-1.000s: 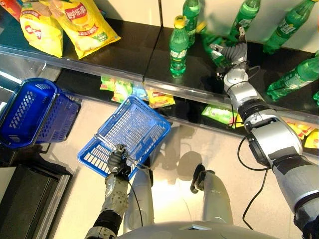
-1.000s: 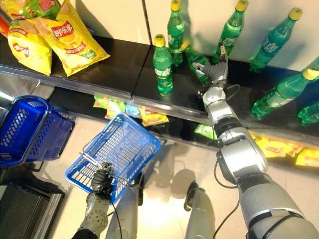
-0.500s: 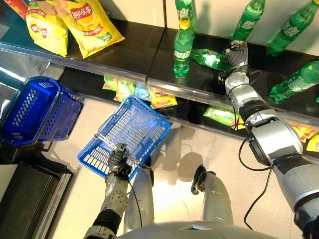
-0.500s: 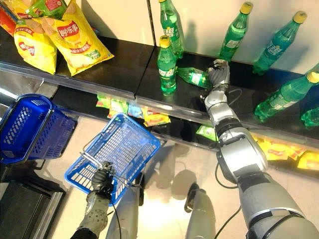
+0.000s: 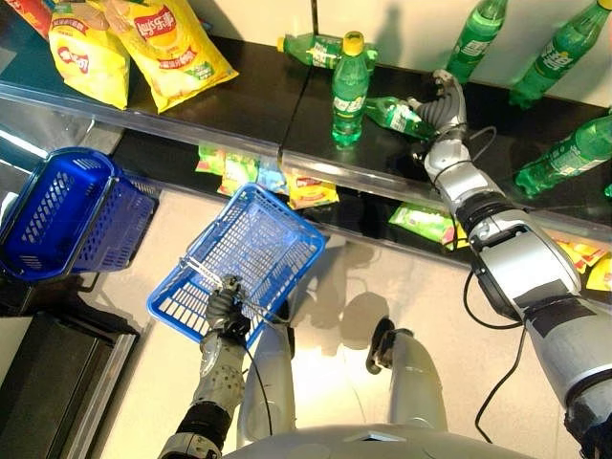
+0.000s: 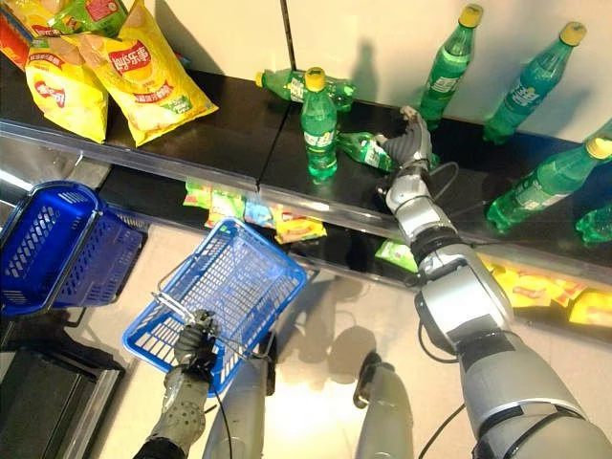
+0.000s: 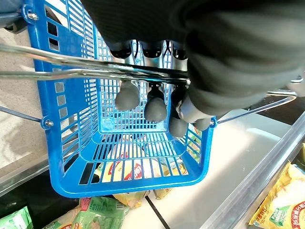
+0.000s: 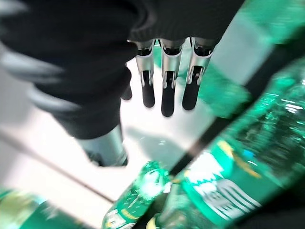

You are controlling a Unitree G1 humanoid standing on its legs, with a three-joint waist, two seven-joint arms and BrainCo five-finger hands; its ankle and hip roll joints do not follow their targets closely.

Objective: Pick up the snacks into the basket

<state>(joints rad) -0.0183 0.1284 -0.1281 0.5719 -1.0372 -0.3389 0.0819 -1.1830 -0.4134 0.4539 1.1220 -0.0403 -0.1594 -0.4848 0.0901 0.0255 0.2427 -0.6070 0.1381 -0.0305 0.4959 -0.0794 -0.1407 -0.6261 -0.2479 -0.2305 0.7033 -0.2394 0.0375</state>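
Progress looks slight: the blue basket [image 5: 239, 258] hangs from the left hand [image 5: 226, 308], whose fingers [image 7: 155, 107] are curled round its wire handles [image 7: 95, 67], and through the mesh in the left wrist view nothing appears to lie inside — the packets visible there sit beneath it, on the lower shelf.

Up on the black shelf [image 5: 239, 91], the right hand [image 5: 442, 100] has straight, spread fingers [image 8: 164, 90] and holds nothing; it sits just beside a green bottle lying on its side [image 5: 394, 113], whether touching it I cannot tell. Another bottle [image 5: 311, 48] lies toppled near the wall behind an upright one [image 5: 349, 91], and further bottles [image 5: 476, 38] stand or lean along the back.

The snacks are all still on the shelves — large yellow chip bags [image 5: 167, 43] at the far left of the top shelf, well apart from the right hand, and small packets [image 5: 244, 172] on the lower shelf just beyond the basket's far rim. A second blue basket [image 5: 57, 215] sits on the floor to the left.

So carrying the basket is in hand, but by my reading every pick remains to be done, and the right hand is among drinks, not snacks.
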